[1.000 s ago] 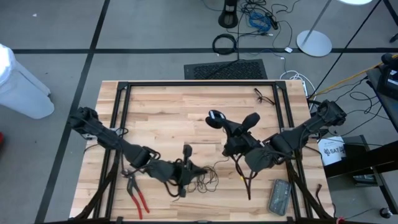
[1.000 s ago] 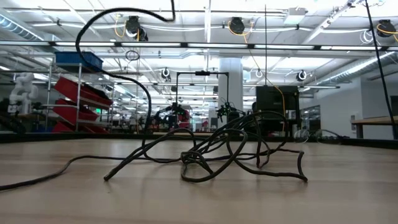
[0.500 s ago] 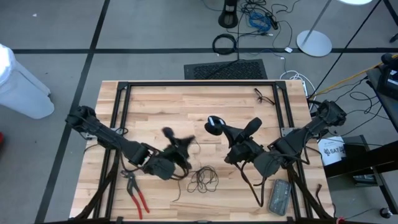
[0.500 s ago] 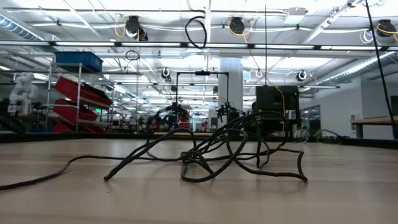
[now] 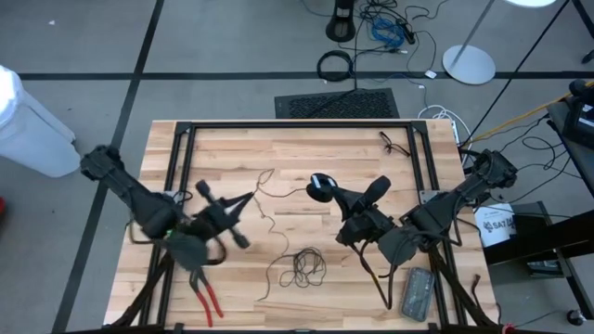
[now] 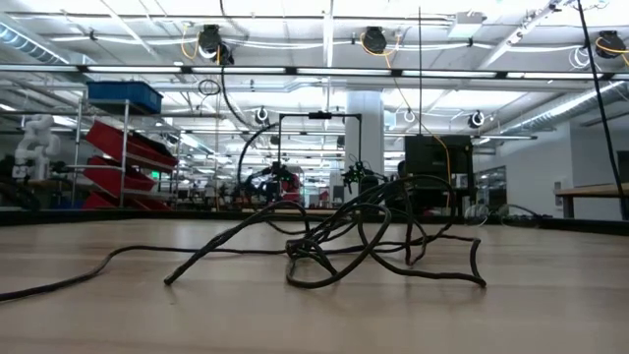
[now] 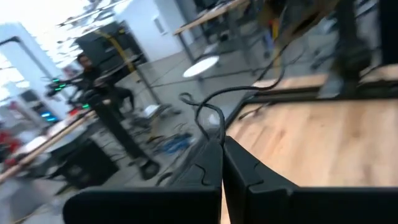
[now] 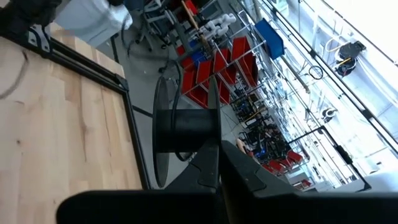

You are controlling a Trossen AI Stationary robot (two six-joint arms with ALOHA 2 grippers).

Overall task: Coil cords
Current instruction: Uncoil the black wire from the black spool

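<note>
Since a moment ago the left gripper (image 5: 215, 206) has swung away toward its own side of the table (image 5: 278, 158), dragging a strand of the cord (image 5: 299, 267) out of the tangle lying near the front edge. Its wrist view shows the jaws pinched shut on that thin wire. The right gripper (image 5: 327, 186) hangs mid-table, jaws closed on the black spool (image 5: 318, 182). From table height the cord's loops fill the middle, both grippers out of sight. Red-handled pliers (image 5: 204, 288) lie near the left arm.
</note>
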